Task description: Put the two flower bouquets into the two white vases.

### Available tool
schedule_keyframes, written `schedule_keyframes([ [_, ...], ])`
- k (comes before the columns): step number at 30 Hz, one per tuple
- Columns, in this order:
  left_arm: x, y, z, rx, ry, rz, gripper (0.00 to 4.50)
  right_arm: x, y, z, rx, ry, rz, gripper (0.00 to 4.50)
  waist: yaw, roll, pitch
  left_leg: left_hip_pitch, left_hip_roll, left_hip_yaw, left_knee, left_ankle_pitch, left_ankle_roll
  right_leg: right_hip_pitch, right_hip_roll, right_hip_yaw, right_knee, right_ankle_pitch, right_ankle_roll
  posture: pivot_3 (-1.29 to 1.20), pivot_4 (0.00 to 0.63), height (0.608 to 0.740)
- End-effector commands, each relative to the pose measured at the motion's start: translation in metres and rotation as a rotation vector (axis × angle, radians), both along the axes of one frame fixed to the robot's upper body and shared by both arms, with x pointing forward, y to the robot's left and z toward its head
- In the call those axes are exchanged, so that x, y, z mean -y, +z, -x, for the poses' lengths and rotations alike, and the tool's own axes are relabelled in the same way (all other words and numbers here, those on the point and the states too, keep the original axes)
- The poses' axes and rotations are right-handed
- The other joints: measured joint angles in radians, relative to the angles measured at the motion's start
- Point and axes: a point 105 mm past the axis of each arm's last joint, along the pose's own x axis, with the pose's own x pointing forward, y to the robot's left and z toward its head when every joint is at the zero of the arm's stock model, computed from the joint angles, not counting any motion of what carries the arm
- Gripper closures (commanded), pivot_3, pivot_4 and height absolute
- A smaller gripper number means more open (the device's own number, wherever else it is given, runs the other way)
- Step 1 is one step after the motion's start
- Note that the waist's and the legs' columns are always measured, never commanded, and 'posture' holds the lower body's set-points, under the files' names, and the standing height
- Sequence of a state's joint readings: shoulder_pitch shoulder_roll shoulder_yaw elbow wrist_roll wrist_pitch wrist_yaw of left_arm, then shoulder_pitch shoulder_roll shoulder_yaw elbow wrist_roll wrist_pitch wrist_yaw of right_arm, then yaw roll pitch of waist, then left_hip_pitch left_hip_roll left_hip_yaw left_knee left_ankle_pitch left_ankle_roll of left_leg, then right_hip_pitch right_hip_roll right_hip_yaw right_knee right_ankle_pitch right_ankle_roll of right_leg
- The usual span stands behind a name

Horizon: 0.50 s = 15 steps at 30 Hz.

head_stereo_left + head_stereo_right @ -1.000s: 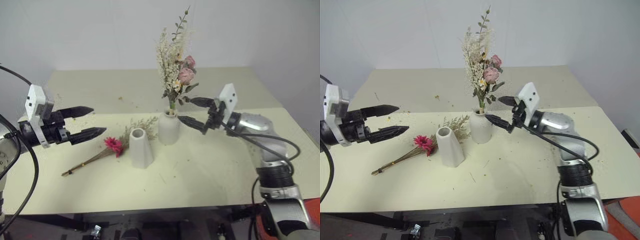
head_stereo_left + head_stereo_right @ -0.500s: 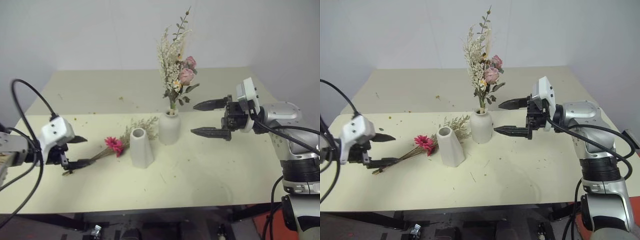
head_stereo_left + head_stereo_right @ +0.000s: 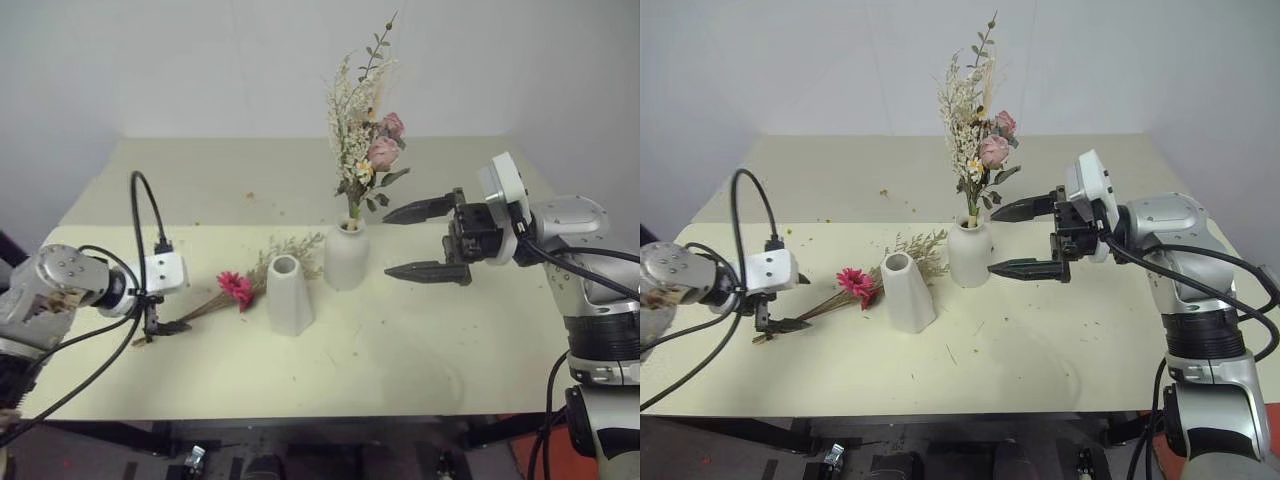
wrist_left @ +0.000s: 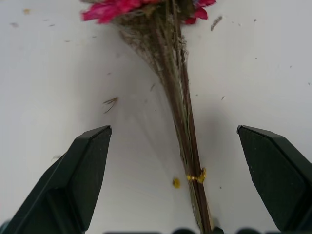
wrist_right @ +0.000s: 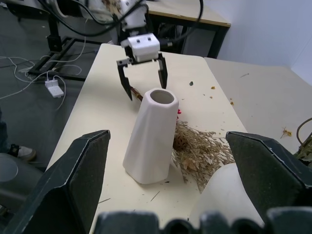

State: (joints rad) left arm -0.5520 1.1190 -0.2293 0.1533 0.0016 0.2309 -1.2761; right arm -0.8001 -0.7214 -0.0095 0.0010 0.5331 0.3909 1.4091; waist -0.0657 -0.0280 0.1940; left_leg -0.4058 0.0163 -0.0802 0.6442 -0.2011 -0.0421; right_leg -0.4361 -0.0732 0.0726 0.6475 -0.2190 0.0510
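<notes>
Lying flat on the counter (image 3: 420, 350), the magenta daisy bouquet (image 3: 236, 290) runs its long axis from the bloom just beside the cone vase (image 3: 288, 294) out to the tied stem ends, away from that vase. The left pincer (image 3: 160, 314) hangs wide open and empty over those stem ends, one finger on either side. The right pincer (image 3: 428, 240), also wide open and empty, hovers beyond the bottle vase (image 3: 347, 256), which holds the rose bouquet (image 3: 368, 140), so the left arm is nearer.
</notes>
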Motion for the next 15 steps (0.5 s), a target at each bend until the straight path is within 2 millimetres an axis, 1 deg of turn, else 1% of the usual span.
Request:
schedule_keyframes([
  [1, 0.004, -0.002, -0.007, -0.025, -0.041, -0.038, 0.00, 0.000, 0.011, 0.008, 0.066, 0.019, -0.010, 0.02, 0.000, 0.000, 0.000, 0.000, 0.000, 0.000, 0.000, 0.000, 0.000, 0.000, 0.000, 0.000, 0.000, 0.000, 0.000, 0.00, 0.150, 0.740],
  [4, 0.003, -0.010, -0.009, -0.064, -0.061, -0.078, 0.61, 0.000, 0.011, 0.009, 0.069, 0.017, -0.010, 0.00, -0.004, 0.000, 0.000, 0.000, 0.000, 0.000, 0.000, 0.000, 0.000, 0.000, 0.000, 0.000, 0.000, 0.000, 0.000, 0.00, 0.150, 0.740],
  [8, 0.000, -0.014, -0.009, -0.086, -0.062, -0.097, 1.94, 0.002, 0.010, 0.011, 0.068, 0.003, -0.009, 0.00, -0.004, 0.000, 0.000, 0.000, 0.000, 0.000, 0.000, 0.000, 0.000, 0.000, 0.000, 0.000, 0.000, 0.001, -0.002, 0.00, 0.150, 0.740],
  [15, -0.010, -0.012, -0.006, -0.077, -0.013, -0.091, 4.23, 0.004, 0.006, 0.011, 0.055, -0.011, -0.010, 0.00, -0.004, 0.000, 0.000, 0.000, 0.000, 0.000, 0.001, 0.000, 0.000, 0.000, 0.000, 0.000, 0.001, 0.001, -0.001, 0.00, 0.150, 0.740],
])
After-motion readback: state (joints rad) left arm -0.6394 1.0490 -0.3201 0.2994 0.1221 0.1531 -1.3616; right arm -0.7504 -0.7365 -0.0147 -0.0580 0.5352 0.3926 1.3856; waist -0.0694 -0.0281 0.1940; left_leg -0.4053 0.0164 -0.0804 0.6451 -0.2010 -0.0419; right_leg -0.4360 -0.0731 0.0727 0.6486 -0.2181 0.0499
